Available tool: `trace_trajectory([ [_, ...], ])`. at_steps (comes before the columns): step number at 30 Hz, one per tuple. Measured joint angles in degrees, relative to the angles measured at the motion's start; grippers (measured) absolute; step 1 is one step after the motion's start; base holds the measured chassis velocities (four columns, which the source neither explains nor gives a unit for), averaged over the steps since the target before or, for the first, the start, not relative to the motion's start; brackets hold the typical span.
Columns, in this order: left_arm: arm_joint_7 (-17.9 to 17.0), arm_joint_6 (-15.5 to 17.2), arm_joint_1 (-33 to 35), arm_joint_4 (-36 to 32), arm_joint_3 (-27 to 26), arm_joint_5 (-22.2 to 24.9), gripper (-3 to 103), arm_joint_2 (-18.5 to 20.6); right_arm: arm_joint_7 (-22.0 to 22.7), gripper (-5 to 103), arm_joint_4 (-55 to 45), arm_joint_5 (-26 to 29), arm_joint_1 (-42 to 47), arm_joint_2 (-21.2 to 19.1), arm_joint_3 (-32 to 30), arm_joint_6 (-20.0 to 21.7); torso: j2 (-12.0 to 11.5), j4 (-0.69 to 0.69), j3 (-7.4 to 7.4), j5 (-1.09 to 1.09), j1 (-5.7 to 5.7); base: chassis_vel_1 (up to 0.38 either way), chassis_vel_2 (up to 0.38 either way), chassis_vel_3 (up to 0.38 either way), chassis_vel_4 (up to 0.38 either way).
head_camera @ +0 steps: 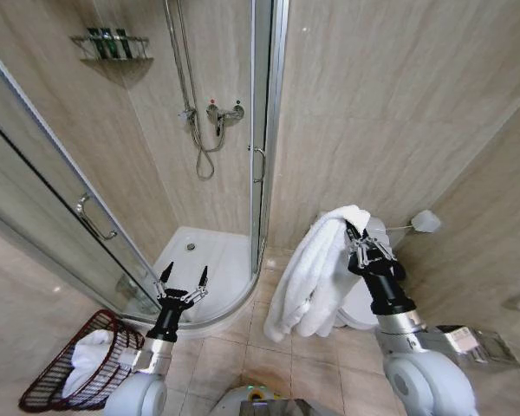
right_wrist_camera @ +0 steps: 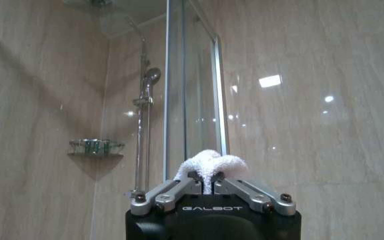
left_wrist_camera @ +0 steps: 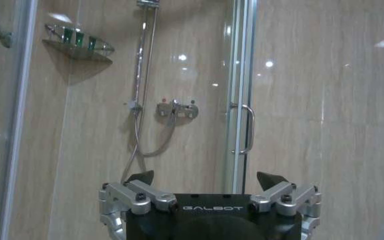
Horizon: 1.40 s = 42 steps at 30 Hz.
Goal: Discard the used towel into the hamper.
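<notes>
One towel (head_camera: 316,269) hangs long and vertical from your right claw (head_camera: 357,236), whose fingers are clamped on its top fold right of frame centre. The hamper (head_camera: 65,368) sits on the floor at the lower left corner, mouth tipped up, something white already inside. So the drop point lies down and across to the left, past your left claw (head_camera: 184,279), which hovers spread apart just beside the hamper. The shower door (head_camera: 262,130) edge stands between, and open tile lies below.
</notes>
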<state>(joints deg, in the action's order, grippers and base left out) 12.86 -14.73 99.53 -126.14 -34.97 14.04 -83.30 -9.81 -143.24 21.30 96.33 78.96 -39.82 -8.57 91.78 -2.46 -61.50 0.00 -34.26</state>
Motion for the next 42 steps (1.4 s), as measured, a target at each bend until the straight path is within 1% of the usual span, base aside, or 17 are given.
trace_trajectory([
  [4,0.0,0.0,0.0,0.0,0.0,0.0,100,0.0,0.0,4,0.0,0.0,0.0,0.0,0.0,0.0,0.3,0.0,-0.17,0.0,-0.1,0.0,0.0,0.0,0.0],
  [9,0.0,0.0,0.0,0.0,0.0,0.0,100,0.0,0.0,4,0.0,0.0,0.1,-0.1,0.0,0.0,0.1,0.0,-0.07,0.0,-0.01,0.0,0.0,0.0,0.0],
  [24,0.0,0.0,0.0,0.0,0.0,0.0,100,0.0,0.0,4,0.0,0.0,-0.1,-0.1,0.2,0.0,-1.8,0.0,0.95,0.0,0.87,0.077,0.067,0.078,0.076],
  [42,0.0,0.0,0.0,0.0,0.0,0.0,100,0.0,0.0,4,0.0,-0.1,-0.2,-0.1,0.2,0.0,-3.6,0.0,1.89,0.0,1.7,0.118,0.118,0.124,0.128],
])
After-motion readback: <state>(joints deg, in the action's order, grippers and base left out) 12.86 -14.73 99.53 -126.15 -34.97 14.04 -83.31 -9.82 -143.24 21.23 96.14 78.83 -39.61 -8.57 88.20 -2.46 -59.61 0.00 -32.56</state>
